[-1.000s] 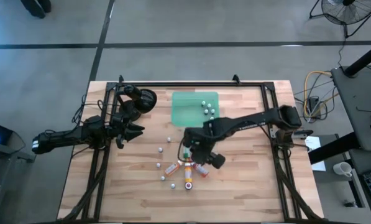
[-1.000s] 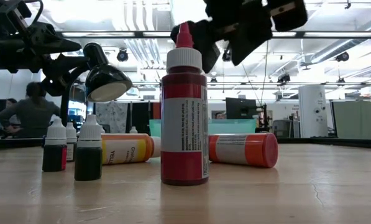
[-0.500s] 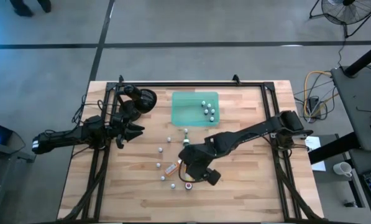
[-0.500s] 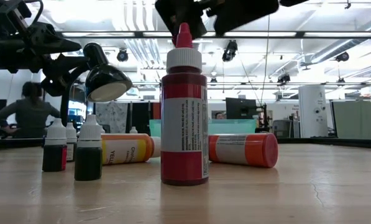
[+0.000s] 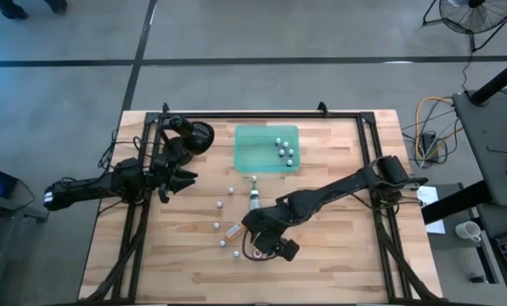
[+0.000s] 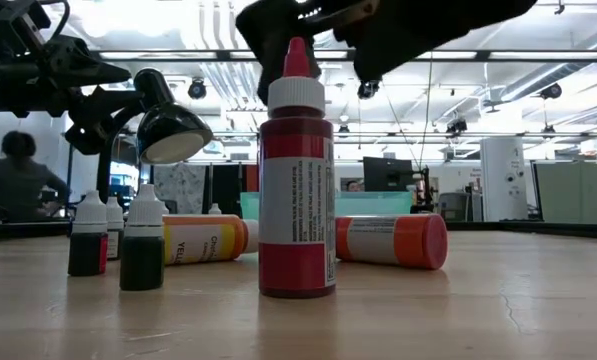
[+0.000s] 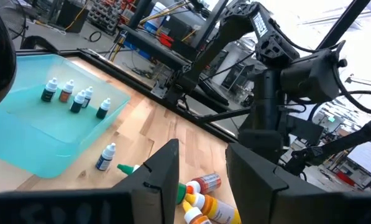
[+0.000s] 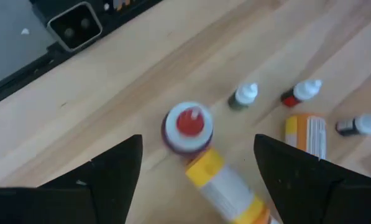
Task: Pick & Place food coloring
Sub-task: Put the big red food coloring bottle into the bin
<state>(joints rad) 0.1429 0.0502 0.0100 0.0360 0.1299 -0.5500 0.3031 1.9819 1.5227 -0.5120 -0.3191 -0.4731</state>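
A red food coloring bottle (image 6: 296, 190) stands upright on the table, with a white collar and a red tip. My right gripper (image 8: 197, 143) is open and empty above it (image 8: 188, 129), one finger on either side, not touching. Two orange-yellow bottles (image 6: 203, 239) (image 6: 393, 241) lie on their sides behind the red one. A green bottle (image 5: 254, 195) lies just near of the green tray (image 5: 257, 157). Small dropper bottles (image 6: 141, 241) stand close by. My left gripper (image 5: 182, 178) waits open at the table's left.
The translucent green tray holds several small bottles (image 5: 284, 148) along the middle of its right side. Several more small white-capped bottles (image 5: 220, 205) stand scattered on the wood left of the right gripper. A black lamp (image 5: 195, 136) stands at the far left. A black frame (image 5: 372, 136) borders the table.
My right gripper has gone toward the table's near edge and a little left, from beside the lying bottles to a place over the standing red bottle. It has stayed open. The bottles have not moved.
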